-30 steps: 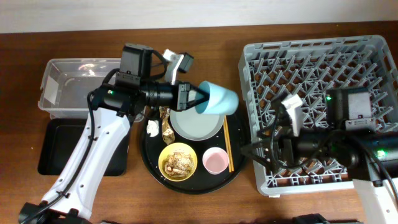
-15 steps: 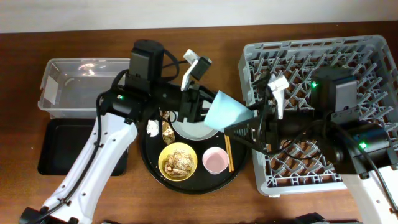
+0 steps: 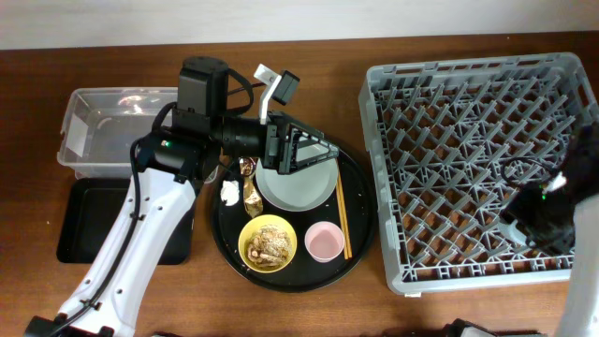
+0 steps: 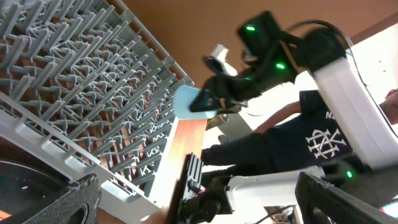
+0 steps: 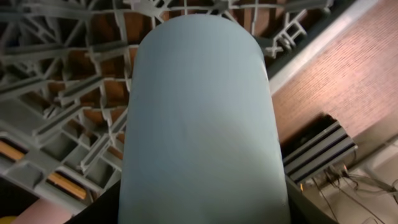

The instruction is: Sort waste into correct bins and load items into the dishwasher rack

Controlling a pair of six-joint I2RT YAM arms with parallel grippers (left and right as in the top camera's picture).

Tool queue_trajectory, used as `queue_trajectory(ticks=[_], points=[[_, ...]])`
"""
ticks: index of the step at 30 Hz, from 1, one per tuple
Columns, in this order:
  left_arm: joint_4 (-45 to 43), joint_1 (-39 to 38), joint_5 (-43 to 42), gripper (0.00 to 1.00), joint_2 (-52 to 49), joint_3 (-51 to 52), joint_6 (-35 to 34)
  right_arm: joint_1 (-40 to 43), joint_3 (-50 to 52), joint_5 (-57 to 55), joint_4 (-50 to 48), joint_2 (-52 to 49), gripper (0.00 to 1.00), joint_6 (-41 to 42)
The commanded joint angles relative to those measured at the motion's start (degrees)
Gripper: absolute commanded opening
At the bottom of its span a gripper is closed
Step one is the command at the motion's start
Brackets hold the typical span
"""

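The blue cup (image 5: 199,118) fills the right wrist view, with my right gripper (image 5: 199,214) shut on its sides over the dishwasher rack (image 3: 468,159). In the left wrist view that cup (image 4: 188,102) hangs high above the rack (image 4: 81,93). My left gripper (image 3: 326,150) stands open and empty over the pale green plate (image 3: 295,187). On the round black tray (image 3: 223,239) lie the pink cup (image 3: 324,241), the yellow bowl (image 3: 268,242) of food scraps, the chopsticks (image 3: 343,217), white tissue (image 3: 229,192) and a gold wrapper (image 3: 251,187).
The clear box (image 3: 103,131) stands at the far left with the shallow black tray (image 3: 84,220) in front of it. My right arm (image 3: 552,215) shows only at the right edge of the overhead view, above the rack's right side.
My left gripper opened, let go of the blue cup and rose a little over the plate. My right gripper closed on the cup and carried it right, over the rack.
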State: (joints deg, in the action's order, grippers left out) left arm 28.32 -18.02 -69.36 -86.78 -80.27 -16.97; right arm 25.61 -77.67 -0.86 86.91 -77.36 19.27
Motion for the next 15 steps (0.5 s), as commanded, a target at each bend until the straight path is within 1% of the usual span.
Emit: queue_trajectory(ticks=[1, 2, 3, 4, 5, 7, 8, 9, 10, 11, 12, 13, 14, 15], points=[[0.44, 0.09, 0.17, 1.0, 1.05, -0.79, -0.17, 0.39, -0.22, 2.99, -2.49, -7.3, 0.42, -2.29], [0.55, 0.09, 0.15, 1.0, 1.05, -0.79, -0.17, 0.39, -0.22, 3.17, -2.93, -9.99, 0.46, -2.32], [0.85, 0.09, 0.15, 1.0, 1.05, -0.79, -0.17, 0.28, 0.26, 3.21, -2.99, -12.33, 0.53, -2.78], [0.83, 0.09, 0.15, 1.0, 1.05, -0.79, -0.17, 0.28, 1.27, 3.21, -3.43, -12.7, 0.71, -2.73], [0.87, 0.09, 0.13, 1.0, 1.05, -0.79, -0.17, 0.31, 3.61, 3.19, -5.6, -12.7, 0.83, -2.71], [0.87, 0.09, -0.04, 1.0, 1.05, -0.79, -0.17, 0.28, 3.21, 3.28, -6.25, -12.17, 0.86, -2.71], [0.87, 0.09, -0.04, 1.0, 1.05, -0.79, -0.17, 0.28, 1.62, 6.21, -5.7, -10.86, 0.86, -4.35], [0.85, 0.09, 0.13, 1.0, 1.07, -0.79, -0.13, 0.11, 0.24, 14.01, -4.85, -8.74, 0.86, -10.25], [0.87, 0.09, 1.18, 1.0, 1.44, -0.79, -0.11, -0.96, -0.98, 27.78, -4.66, -3.48, 0.86, -19.32], [1.38, 0.11, 4.0, 1.0, 2.47, -0.79, -0.09, -3.32, -1.2, 37.2, -4.96, 2.47, 0.86, -22.47], [4.37, 0.61, 11.78, 1.0, 5.03, -0.79, 0.76, -8.94, -1.2, 38.93, -6.08, 10.43, 0.86, -22.21], [10.43, 0.72, 23.52, 1.0, 8.44, -0.79, 3.04, -13.86, -1.2, 37.03, -6.23, 14.71, 0.86, -20.39], [19.3, 0.57, 41.2, 1.0, 12.92, -0.79, 3.78, -21.24, -1.2, 28.89, -6.25, 18.8, 0.85, -13.94], [23.41, 0.63, 48.63, 1.0, 14.91, -0.79, 3.74, -25.14, -1.2, 24.72, -6.47, 19.74, 0.85, -10.45]])
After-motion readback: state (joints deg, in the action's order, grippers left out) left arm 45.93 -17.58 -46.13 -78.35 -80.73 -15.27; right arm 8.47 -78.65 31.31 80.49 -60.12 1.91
